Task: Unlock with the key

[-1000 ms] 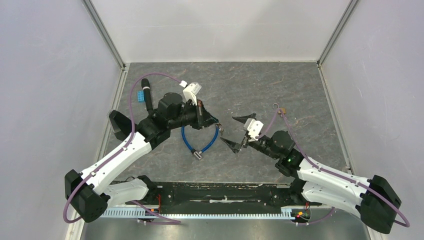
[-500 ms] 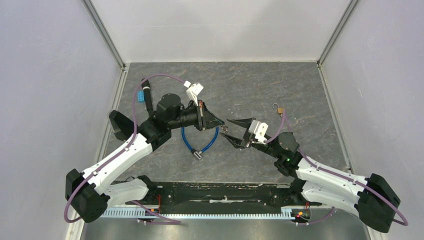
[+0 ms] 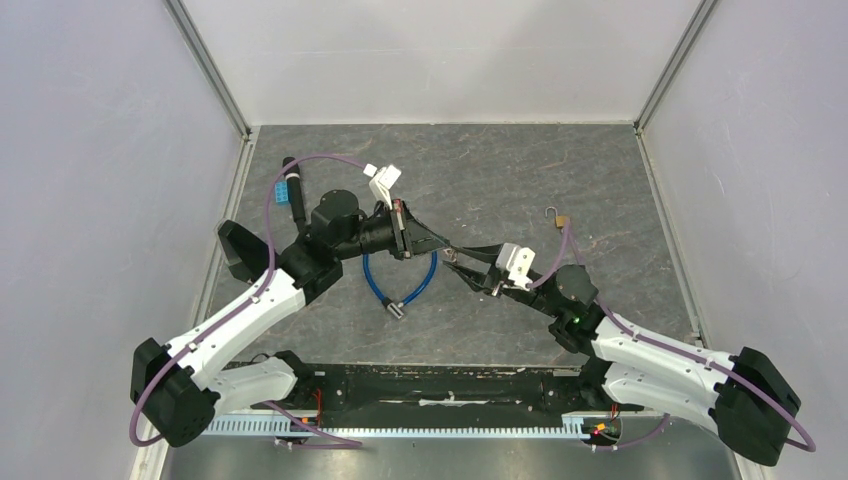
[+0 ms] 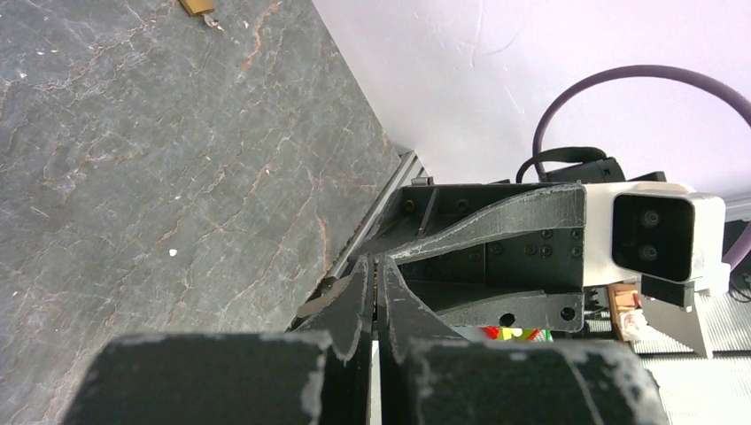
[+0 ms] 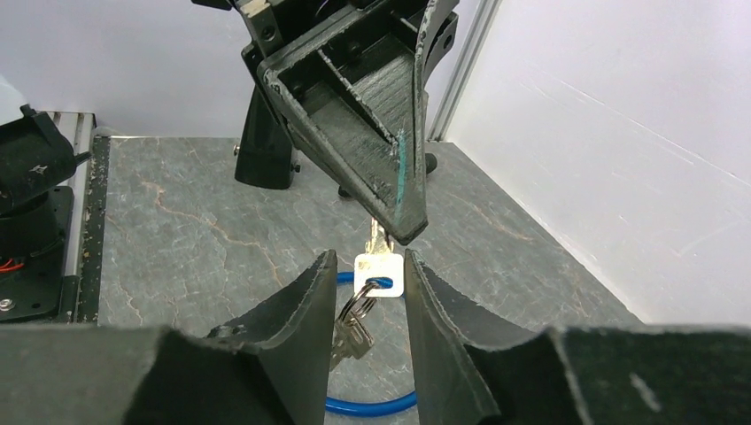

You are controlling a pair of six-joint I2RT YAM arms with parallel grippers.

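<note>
Your left gripper [image 3: 441, 250] pinched the flat silvery key [image 5: 379, 273], its ribbed black wedges pressed together. Your right gripper [image 5: 368, 258] stood spread, its curved fingers flanking the key's square head and wire rings [image 5: 352, 320]. The small brass padlock [image 3: 561, 219] lay well apart on the veined grey table [image 3: 500, 170].

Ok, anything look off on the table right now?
No: the right arm's purple cable hangs well above the small padlock at the far right of the table, clear of it. The key sits pinched in the left gripper, the right gripper open around its tag.
</note>
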